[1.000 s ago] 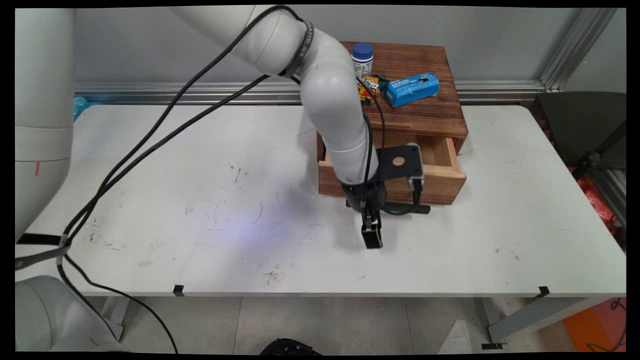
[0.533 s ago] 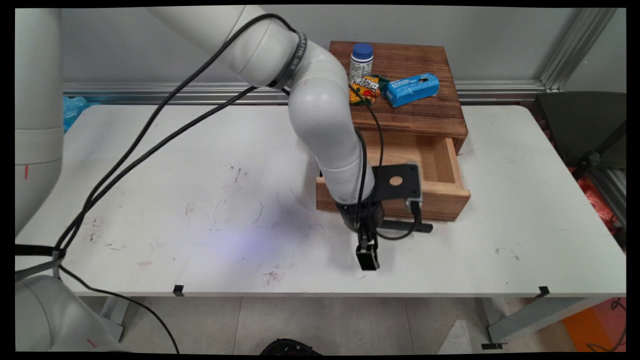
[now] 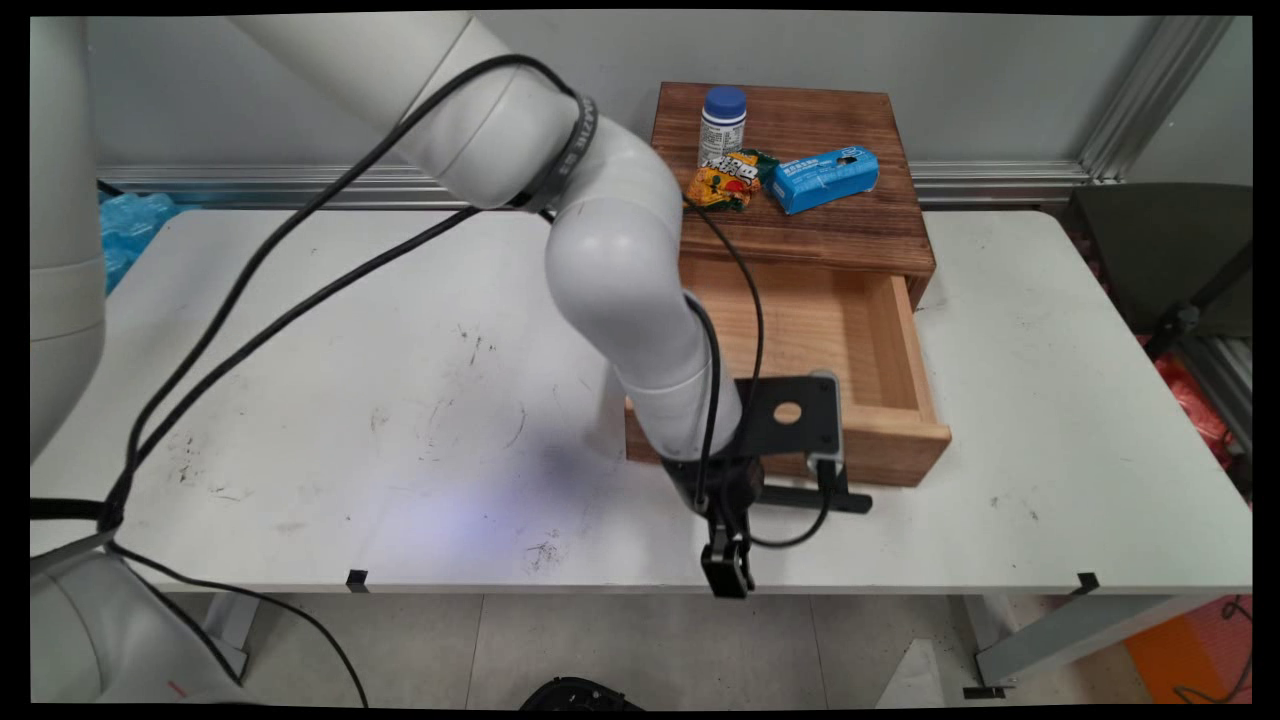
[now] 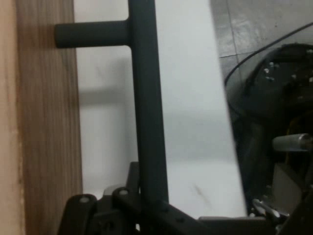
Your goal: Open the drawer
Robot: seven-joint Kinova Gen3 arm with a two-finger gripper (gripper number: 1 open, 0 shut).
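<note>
White tabletop spreads in front of a grey wall, with a wooden drawer cabinet at its far right. Its drawer stands pulled well out toward the near side, the inside bare as far as it shows. On top sit a blue-capped bottle, a snack packet and a blue box. The gripper is closed round the drawer's black handle bar, hanging right at the table's near edge. Little room is left on the near side; to the left the tabletop is bare.
</note>
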